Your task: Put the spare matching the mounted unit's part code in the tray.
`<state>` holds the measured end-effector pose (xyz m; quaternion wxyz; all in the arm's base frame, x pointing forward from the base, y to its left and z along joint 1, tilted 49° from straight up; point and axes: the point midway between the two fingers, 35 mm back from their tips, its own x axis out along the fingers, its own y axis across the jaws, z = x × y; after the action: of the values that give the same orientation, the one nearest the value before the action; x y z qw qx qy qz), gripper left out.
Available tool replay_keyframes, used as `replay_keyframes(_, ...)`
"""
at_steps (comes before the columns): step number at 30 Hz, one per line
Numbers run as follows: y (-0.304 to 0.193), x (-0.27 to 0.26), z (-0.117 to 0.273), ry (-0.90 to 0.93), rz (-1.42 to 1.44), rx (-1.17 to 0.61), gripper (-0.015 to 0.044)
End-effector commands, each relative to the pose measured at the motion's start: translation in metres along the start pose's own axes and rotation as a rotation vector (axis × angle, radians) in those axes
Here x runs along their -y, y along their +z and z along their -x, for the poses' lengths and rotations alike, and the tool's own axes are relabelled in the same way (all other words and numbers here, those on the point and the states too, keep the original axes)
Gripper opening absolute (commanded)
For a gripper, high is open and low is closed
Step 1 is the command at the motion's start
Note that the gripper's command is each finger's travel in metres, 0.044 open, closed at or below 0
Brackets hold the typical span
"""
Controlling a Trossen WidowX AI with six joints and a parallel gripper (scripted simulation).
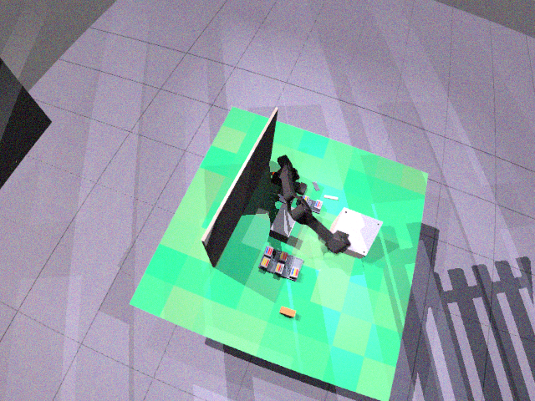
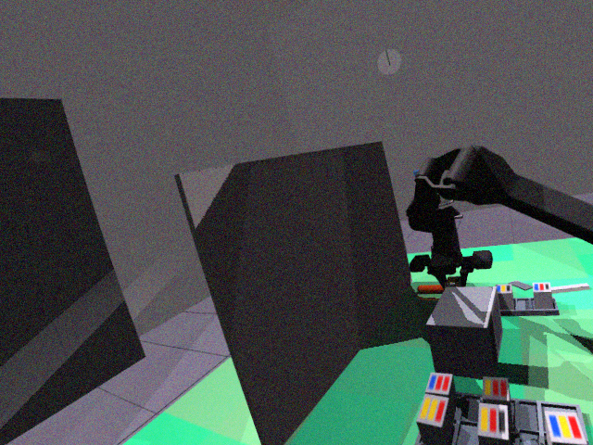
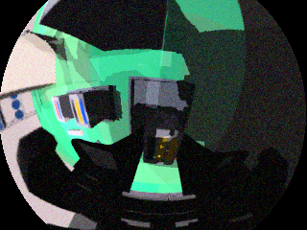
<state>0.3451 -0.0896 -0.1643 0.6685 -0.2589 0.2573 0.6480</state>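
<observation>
The green table (image 1: 207, 302) (image 2: 191, 407) (image 3: 211, 16) holds everything. A big dark board (image 1: 246, 190) (image 2: 296, 263) (image 3: 278, 86) stands up beside the grey box (image 1: 282, 220) (image 2: 461, 351) (image 3: 115, 24). Both are in the way, so the arm (image 1: 317, 226) (image 2: 541, 196) likely bends high to keep from bumping them. The big rack (image 1: 300, 261) (image 2: 524, 407) sits on one side of the grey box, with striped blocks standing up, maybe so their codes are easy to see. On the other side are the small rack (image 2: 529, 311) (image 3: 91, 89) and the tray (image 3: 130, 105). The gripper (image 2: 452, 282) (image 3: 160, 128) is there too, squeezing the dark spare (image 3: 165, 149). The spare hangs tail-down, perhaps so it can drop in nicely. I can't tell its code. A red roll (image 2: 429, 288) lies near the gripper.
</observation>
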Motion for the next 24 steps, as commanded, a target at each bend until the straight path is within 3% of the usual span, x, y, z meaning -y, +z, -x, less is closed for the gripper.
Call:
replay_keyframes(1, 0.0014, -0.0028, -0.0058, 0.004, -0.008, 0.008, 0.0000)
replay_keyframes(9, 0.0021, -0.0037, -0.0107, 0.004, -0.008, 0.009, 0.0000)
replay_keyframes(24, 0.0011, -0.0015, -0.0076, 0.001, 0.000, 0.002, 0.0394)
